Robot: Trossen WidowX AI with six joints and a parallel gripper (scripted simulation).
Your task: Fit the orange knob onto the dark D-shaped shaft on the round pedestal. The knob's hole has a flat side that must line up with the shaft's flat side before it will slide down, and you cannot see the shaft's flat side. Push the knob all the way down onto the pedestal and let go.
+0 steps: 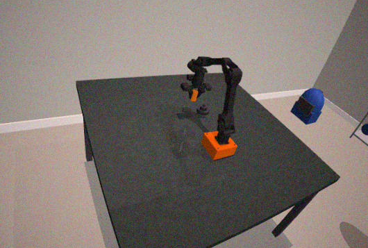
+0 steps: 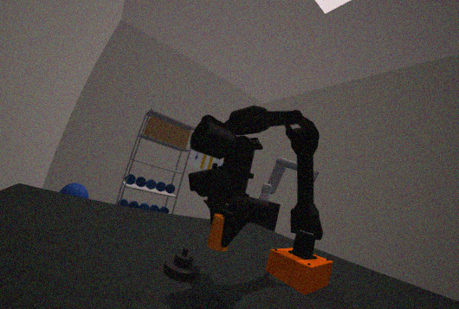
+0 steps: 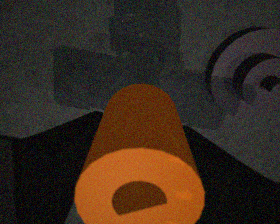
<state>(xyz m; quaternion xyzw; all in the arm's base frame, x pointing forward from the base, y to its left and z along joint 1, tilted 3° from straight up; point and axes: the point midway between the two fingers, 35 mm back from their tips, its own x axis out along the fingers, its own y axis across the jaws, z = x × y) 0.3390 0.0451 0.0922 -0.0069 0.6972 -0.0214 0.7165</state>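
My gripper (image 1: 195, 96) (image 2: 220, 236) (image 3: 140, 126) is shut on the orange knob (image 1: 194, 95) (image 2: 216, 234) (image 3: 142, 117) and holds it in the air above the table. In the wrist view the near end of the knob shows a D-shaped hole, its flat side at the bottom, rising slightly to the right. The dark round pedestal (image 1: 203, 112) (image 2: 174, 271) (image 3: 224, 62) stands on the table, off to one side of the knob and lower. Its shaft (image 1: 203, 105) (image 2: 185, 252) (image 3: 272, 83) sticks up bare from the middle; its flat side cannot be made out.
The dark table (image 1: 146, 180) (image 2: 65, 246) carries the arm's orange base (image 1: 225, 152) (image 2: 299, 271), near the pedestal. The arm's shadow falls on the table beside the pedestal. A shelf rack (image 2: 169, 149) and a blue rounded object (image 1: 314, 98) stand beyond the table.
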